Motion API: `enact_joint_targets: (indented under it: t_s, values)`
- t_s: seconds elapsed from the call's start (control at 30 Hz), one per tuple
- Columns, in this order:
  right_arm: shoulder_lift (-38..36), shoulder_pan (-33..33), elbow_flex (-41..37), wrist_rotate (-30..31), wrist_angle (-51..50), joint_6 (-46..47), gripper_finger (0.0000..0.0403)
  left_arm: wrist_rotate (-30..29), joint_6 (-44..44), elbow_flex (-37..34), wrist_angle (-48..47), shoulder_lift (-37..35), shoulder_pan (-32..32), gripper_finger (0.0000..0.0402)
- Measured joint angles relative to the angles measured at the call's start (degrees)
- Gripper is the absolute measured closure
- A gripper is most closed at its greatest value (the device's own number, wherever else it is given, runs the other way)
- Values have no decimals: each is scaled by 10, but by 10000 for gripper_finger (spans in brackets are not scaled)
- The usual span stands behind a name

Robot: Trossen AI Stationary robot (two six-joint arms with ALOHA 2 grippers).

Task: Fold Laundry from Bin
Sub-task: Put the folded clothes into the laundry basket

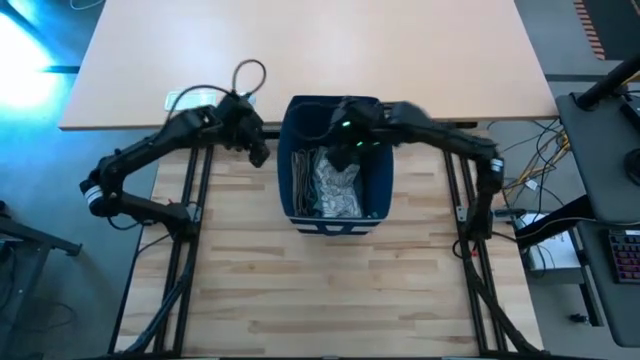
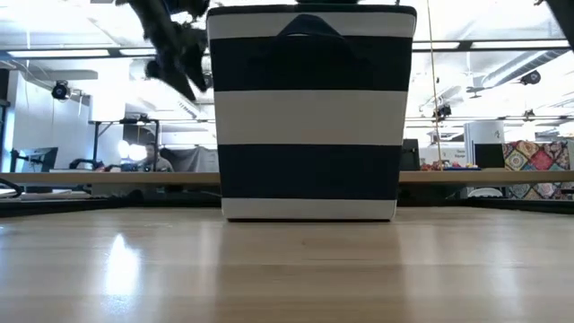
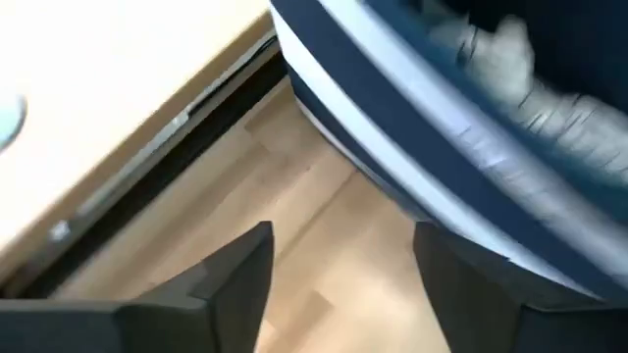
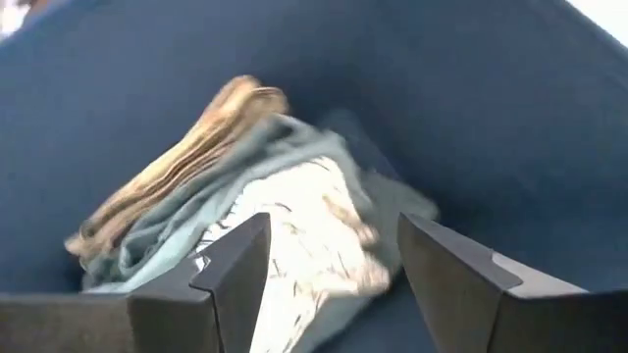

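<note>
Fingers of right gripper [image 4: 329,270] spread inside bin [image 1: 296,190] above laundry [image 4: 255,230]; left gripper [image 3: 339,284] spread outside.

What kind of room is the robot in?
Probably a robot lab or workshop. The low view shows open ceiling pipes and equipment stands behind the striped bin, and cables hang beside the table.

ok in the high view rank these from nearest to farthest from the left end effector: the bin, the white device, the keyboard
1. The bin, just to the right of the left end effector.
2. The white device, up-left on the pale table.
3. The keyboard, far off at the picture's right edge.
</note>
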Motion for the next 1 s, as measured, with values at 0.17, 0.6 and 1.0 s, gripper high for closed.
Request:
enact_joint_targets:
  t_s: [0.17,0.6,1.0]
  values:
    - [-83,3,-8,6,-97,162,184,31,-163,100,-102,0,-1,137]
    - [-149,9,-134,-7,-218,374,184,76,-291,125,-97,31,-20,127]
    - [-167,-18,-339,-77,-36,359,212,46,-343,97,-40,89,-76,145]
